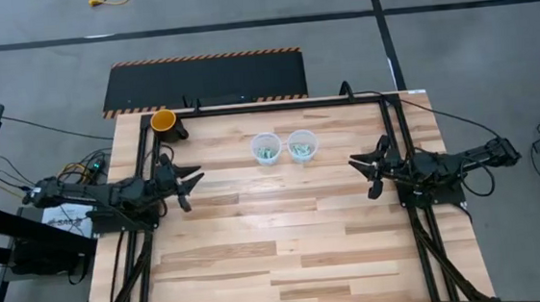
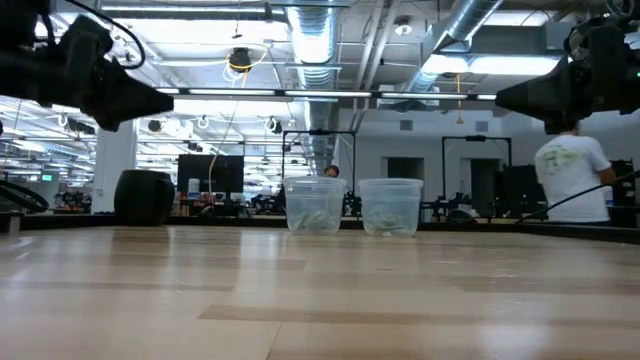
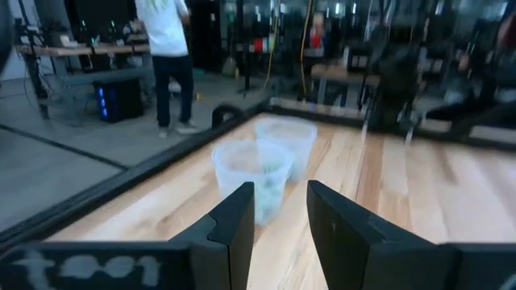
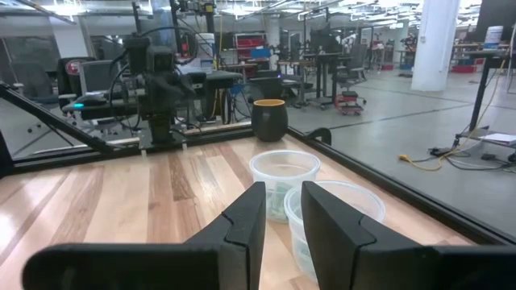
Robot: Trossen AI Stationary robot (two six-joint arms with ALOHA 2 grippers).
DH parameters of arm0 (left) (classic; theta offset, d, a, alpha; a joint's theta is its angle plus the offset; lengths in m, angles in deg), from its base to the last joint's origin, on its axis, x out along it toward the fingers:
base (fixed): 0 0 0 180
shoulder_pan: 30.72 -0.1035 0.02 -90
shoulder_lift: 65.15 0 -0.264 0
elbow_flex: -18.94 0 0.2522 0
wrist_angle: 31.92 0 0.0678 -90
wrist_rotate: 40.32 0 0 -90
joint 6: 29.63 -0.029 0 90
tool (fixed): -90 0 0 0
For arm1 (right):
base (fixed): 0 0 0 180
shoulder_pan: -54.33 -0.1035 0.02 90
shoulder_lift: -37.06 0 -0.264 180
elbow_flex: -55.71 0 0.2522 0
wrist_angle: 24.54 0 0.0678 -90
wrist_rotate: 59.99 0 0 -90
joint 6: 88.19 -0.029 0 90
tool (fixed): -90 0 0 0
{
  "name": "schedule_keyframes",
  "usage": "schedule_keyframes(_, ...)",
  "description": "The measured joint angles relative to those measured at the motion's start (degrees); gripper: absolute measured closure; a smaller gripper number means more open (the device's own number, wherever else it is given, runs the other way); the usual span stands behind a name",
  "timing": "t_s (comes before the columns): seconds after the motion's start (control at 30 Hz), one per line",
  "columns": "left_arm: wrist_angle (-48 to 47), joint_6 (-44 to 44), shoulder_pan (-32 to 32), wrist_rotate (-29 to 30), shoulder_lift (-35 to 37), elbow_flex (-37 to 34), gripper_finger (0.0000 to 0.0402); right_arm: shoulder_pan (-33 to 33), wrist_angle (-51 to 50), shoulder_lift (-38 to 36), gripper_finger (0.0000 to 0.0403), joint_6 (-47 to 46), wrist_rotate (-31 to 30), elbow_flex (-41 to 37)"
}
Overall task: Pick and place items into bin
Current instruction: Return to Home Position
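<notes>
Two clear plastic tubs (image 1: 266,149) (image 1: 302,145) stand upright side by side on the wooden table, toward its far edge. Both hold small pale green-and-white items (image 1: 268,153) on their bottoms. Which tub is the bin, I cannot tell. My left gripper (image 1: 191,184) hovers at the table's left edge, pointing level toward the tubs (image 3: 251,181), open with nothing between its fingers (image 3: 280,189). My right gripper (image 1: 366,170) hovers at the right edge, likewise level and open (image 4: 284,189), facing the tubs (image 4: 284,177). Both are well above the table (image 2: 165,103) (image 2: 500,98).
An orange cup (image 1: 163,121) stands at the table's far left corner, dark-sided in the low view (image 2: 145,196). Black frame rails (image 1: 286,103) run along the far, left and right edges. Bare wood (image 1: 288,256) fills the near half. A person (image 2: 572,170) stands in the room beyond.
</notes>
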Motion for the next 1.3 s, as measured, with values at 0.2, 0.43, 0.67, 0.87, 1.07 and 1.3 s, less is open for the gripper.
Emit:
schedule_keyframes(0.2, 1.1, -0.1, 0.0, 0.3, 7.8, 0.1, 0.0297, 0.0, 0.0, 0.0, 0.0327, 0.0, 0.0, 0.0)
schedule_keyframes(0.43, -0.4, -0.1, 0.0, 0.0, 7.8, 0.4, 0.0297, 0.0, 0.0, 0.0, 0.0327, 0.0, 0.0, 0.0)
schedule_keyframes(0.67, -1.0, -0.1, 0.0, 0.1, 7.6, 0.4, 0.0297, 0.0, 0.0, 0.0, 0.0327, 0.0, 0.0, 0.0)
schedule_keyframes(0.87, -1.2, 0.0, 0.0, 0.1, 7.6, 0.5, 0.0297, 0.0, 0.0, 0.0, 0.0327, 0.0, 0.0, 0.0)
schedule_keyframes(1.07, -1.3, 0.0, 0.0, 0.0, 7.6, 0.5, 0.0297, 0.0, 0.0, 0.0, 0.0327, 0.0, 0.0, 0.0)
schedule_keyframes(1.3, -1.4, 0.0, 0.0, 0.0, 7.6, 0.5, 0.0297, 0.0, 0.0, 0.0, 0.0327, 0.0, 0.0, 0.0)
